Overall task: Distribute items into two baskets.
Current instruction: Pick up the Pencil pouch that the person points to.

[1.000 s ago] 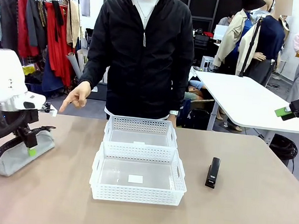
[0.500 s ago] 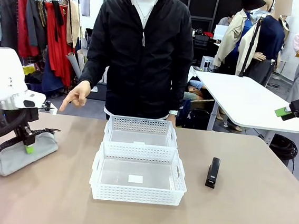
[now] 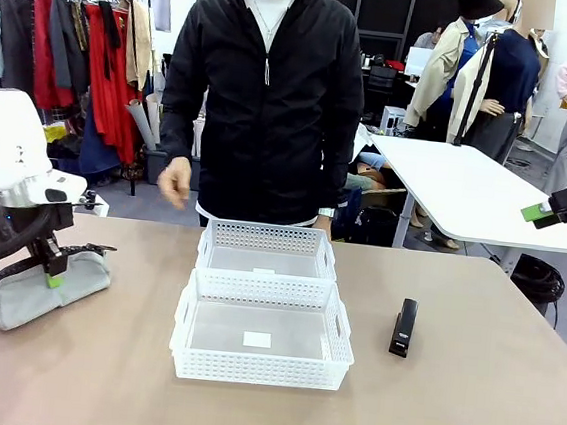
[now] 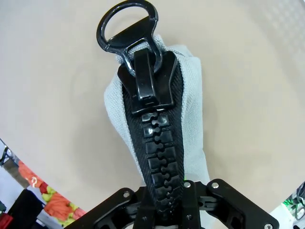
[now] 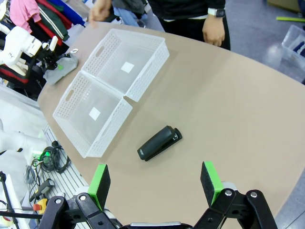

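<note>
The light grey pencil case lies at the table's left end, its black zipper along the top. My left gripper is shut on its top, over the black zipper. In the left wrist view the case's black ring points away from my left gripper. Two white baskets stand end to end in the middle, the far one behind the near one. The black stapler lies to their right. My right gripper hangs open high to the right of the stapler, and appears at the right edge.
A person in a black jacket stands at the far side, one hand hanging above the table edge. A white table and a clothes rack stand behind. Bare tabletop surrounds the stapler.
My left gripper has shut on the pencil case's top and the case has shifted slightly. The person's pointing hand has drawn back towards the body. The right arm has not moved.
</note>
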`<state>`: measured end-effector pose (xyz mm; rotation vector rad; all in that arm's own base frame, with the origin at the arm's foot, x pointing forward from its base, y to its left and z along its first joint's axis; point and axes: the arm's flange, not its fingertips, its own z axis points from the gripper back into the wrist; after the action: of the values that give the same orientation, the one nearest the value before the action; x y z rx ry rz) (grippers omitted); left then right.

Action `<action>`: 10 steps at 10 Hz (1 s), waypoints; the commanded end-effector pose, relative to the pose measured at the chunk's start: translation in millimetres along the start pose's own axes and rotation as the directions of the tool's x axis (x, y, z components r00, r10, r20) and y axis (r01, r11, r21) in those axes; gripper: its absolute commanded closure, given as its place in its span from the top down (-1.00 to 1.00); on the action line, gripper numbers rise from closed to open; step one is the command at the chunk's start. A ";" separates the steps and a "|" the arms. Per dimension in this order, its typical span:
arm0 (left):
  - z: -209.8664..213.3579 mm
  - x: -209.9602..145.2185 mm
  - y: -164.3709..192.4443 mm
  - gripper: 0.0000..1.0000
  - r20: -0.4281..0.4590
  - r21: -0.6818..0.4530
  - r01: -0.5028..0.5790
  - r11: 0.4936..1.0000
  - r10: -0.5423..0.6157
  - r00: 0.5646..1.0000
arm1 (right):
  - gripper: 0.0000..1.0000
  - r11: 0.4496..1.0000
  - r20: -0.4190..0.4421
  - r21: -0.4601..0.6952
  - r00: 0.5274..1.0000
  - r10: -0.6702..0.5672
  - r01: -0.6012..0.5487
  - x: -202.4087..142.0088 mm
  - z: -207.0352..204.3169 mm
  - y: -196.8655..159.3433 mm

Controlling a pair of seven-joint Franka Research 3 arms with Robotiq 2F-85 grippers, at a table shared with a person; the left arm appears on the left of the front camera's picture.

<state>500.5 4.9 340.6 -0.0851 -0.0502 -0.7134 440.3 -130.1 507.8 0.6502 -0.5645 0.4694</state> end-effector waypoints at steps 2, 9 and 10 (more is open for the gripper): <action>-0.8 -0.8 -0.6 -1.00 -0.001 0.001 0.011 1.000 -0.011 1.000 | 1.00 1.000 0.003 0.000 1.000 -0.001 0.001 0.9 0.9 0.7; 163.4 6.9 16.8 -1.00 0.075 0.056 0.201 0.978 -0.205 0.976 | 1.00 1.000 0.003 0.000 1.000 -0.001 0.001 0.9 0.9 0.7; 182.0 15.2 11.5 -1.00 0.079 0.064 0.236 0.970 -0.240 0.968 | 1.00 1.000 0.003 0.000 1.000 -0.001 0.001 0.9 0.9 0.7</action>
<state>511.3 25.5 514.7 -0.0610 -0.1694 -0.8970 440.3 -130.1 507.7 0.6502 -0.5644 0.4693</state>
